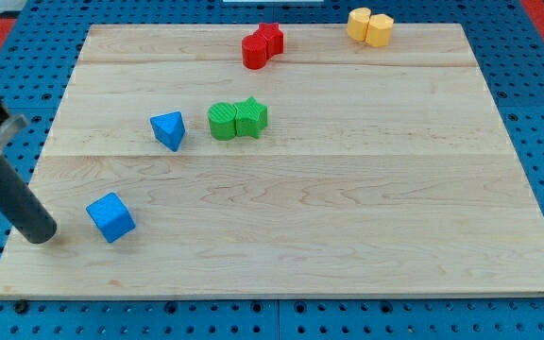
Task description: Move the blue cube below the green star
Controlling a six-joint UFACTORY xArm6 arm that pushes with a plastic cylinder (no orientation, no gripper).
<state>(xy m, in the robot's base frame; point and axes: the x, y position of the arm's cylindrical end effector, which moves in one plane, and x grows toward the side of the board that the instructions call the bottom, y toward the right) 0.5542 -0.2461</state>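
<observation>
wooden board (348, 217) | blue cube (111, 217) | blue triangle (168, 129) | green pair (237, 119) | red pair (263, 45) | yellow pair (370, 26)

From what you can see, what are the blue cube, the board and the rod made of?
Blue cube: probably matte plastic, going by its even colour and dull faces. Board: light wood, seemingly unvarnished, with visible grain and plank seams. Rod: dark and matte, maybe rubber or plastic, I cannot tell which. My tip sits just on the view's left of the cube.
</observation>
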